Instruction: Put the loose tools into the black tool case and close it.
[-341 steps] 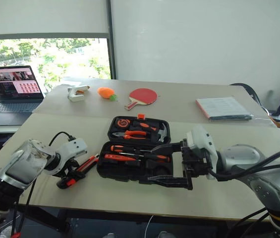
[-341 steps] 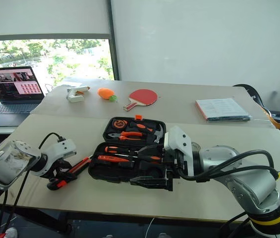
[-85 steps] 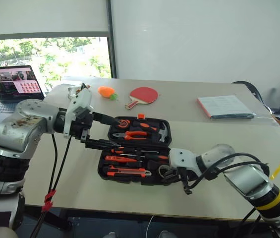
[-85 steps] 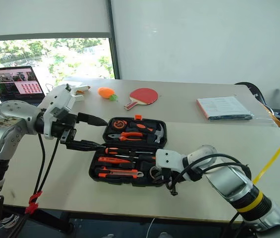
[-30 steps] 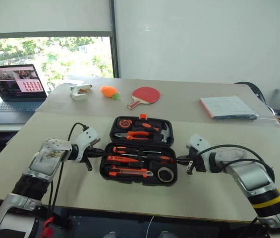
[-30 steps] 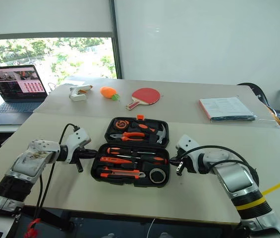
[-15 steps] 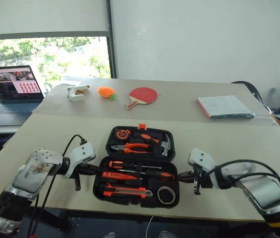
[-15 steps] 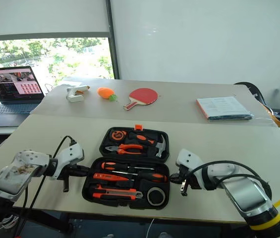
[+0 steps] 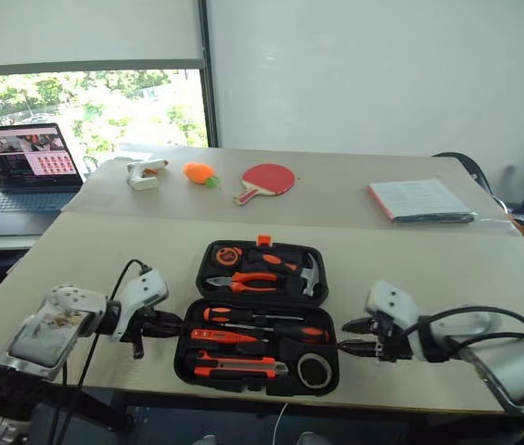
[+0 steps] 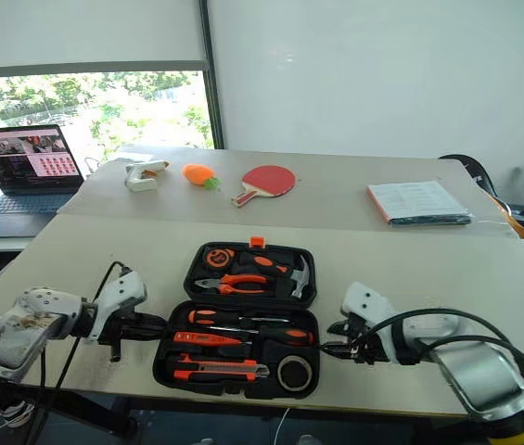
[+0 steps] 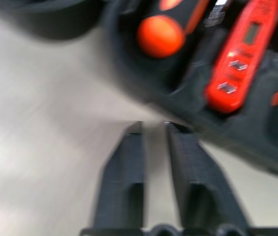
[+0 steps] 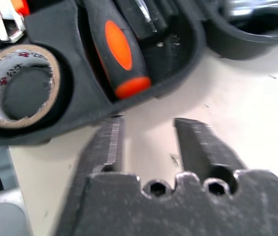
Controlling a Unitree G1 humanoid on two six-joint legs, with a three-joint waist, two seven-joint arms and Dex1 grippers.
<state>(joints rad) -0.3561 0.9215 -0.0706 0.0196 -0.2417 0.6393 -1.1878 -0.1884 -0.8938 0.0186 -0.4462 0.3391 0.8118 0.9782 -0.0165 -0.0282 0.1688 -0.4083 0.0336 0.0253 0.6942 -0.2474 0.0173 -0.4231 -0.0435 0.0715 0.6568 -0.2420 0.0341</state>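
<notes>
The black tool case (image 9: 255,320) is lying open on the near table, the screwdrivers (image 9: 262,328), utility knife (image 9: 240,367) and tape roll (image 9: 314,370) sitting in its lower tray. The left gripper (image 9: 171,326), just left of the case, and the right gripper (image 9: 352,336), just right of it, are both standing slightly parted and holding nothing. Half a second ago both were closed at the case's sides; they are now opening and drawing back from it.

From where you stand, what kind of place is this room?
Probably an office or a lab workroom. Plain light tables stand pushed together by a large window, with an open laptop at the side and a stack of papers further back. The open tool case suggests a test setup.
</notes>
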